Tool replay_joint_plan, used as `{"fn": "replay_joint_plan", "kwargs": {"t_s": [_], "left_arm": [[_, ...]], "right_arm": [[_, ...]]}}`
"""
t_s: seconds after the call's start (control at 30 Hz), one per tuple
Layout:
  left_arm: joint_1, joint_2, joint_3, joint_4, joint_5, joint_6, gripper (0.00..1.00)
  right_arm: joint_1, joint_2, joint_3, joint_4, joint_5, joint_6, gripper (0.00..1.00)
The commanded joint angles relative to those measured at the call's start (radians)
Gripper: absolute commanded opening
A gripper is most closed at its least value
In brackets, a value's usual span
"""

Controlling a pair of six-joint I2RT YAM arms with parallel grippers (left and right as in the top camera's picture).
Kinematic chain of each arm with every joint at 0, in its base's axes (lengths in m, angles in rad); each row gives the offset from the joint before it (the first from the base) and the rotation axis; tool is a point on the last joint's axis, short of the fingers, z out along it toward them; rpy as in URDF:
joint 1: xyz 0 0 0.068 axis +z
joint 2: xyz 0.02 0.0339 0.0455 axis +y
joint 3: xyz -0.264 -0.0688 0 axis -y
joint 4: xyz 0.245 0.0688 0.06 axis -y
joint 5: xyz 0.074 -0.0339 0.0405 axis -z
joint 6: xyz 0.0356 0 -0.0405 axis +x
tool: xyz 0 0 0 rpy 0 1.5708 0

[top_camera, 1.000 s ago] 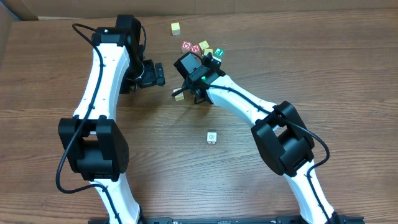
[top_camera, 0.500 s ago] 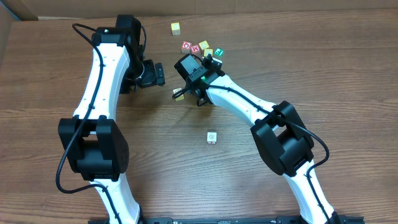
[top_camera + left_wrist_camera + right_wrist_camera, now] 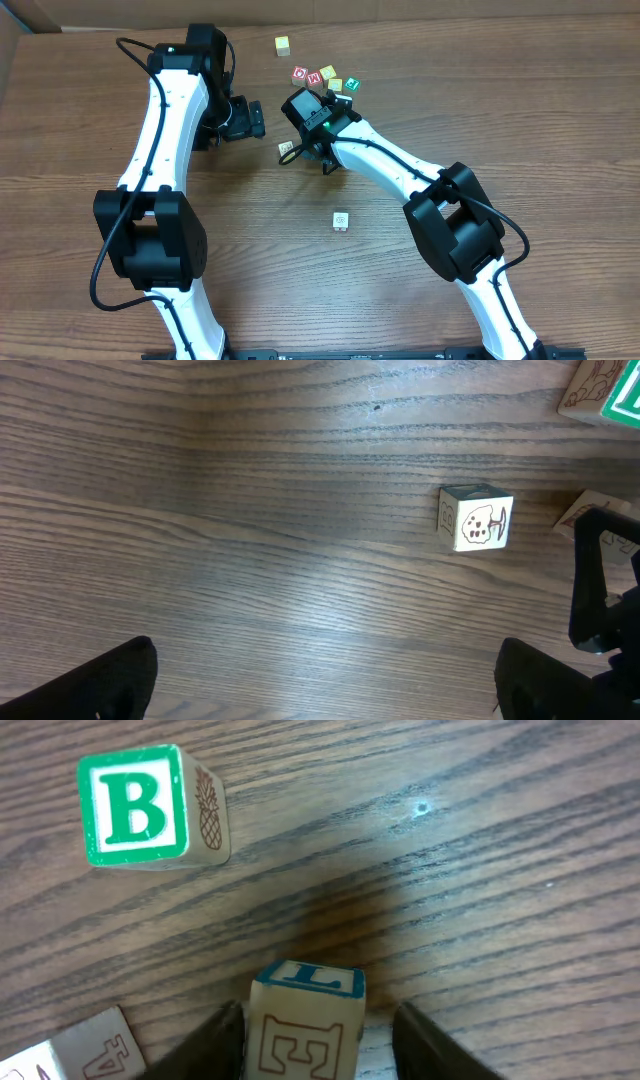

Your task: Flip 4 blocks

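Overhead: the left pincer hangs over the tabletop, apart from every block. The right pincer is low, with a pale block just beside it. A lone block lies well apart.

Left wrist: the left pincer stands fully spread and holds nothing. A picture block rests upright.

Right wrist: the right pincer is partly open astride the lettered block, with a gap at one side. The B block sits near.

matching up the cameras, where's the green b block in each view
overhead: green B block, hidden under the right pincer.
right wrist: top left, B facing the camera.
left wrist: only a green sliver in the top right corner, probably it.
shared landmark: the wood-grain table.
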Motion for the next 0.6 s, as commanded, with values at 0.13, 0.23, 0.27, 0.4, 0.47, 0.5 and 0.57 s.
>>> {"fn": "replay_joint_plan", "kwargs": {"t_s": [0.13,0.23,0.27,0.4,0.47,0.5,0.57], "left_arm": [[-0.002,-0.021,-0.001,-0.001,-0.012,-0.021,1.0],[-0.002,-0.021,-0.001,0.0,-0.012,-0.021,1.0],[-0.002,-0.021,-0.001,0.0,-0.012,-0.021,1.0],[-0.002,-0.021,-0.001,-0.001,-0.013,-0.021,1.0],[-0.002,-0.021,-0.001,-0.001,-0.012,-0.021,1.0],[-0.002,-0.021,-0.001,-0.001,-0.012,-0.021,1.0],[-0.002,-0.021,-0.001,-0.001,-0.012,-0.021,1.0]], "right_arm": [[-0.002,-0.02,0.016,-0.001,-0.008,-0.01,0.29],[-0.002,-0.038,0.044,-0.045,-0.007,-0.01,0.26],[-0.002,-0.048,0.054,-0.061,-0.007,-0.011,0.26],[-0.002,-0.124,0.109,-0.143,-0.022,-0.048,0.25],[0.0,-0.176,0.14,-0.199,-0.069,-0.087,0.24],[0.0,-0.203,0.152,-0.233,-0.096,-0.088,0.24],[0.0,-0.257,0.167,-0.312,-0.145,-0.088,0.21]]}}
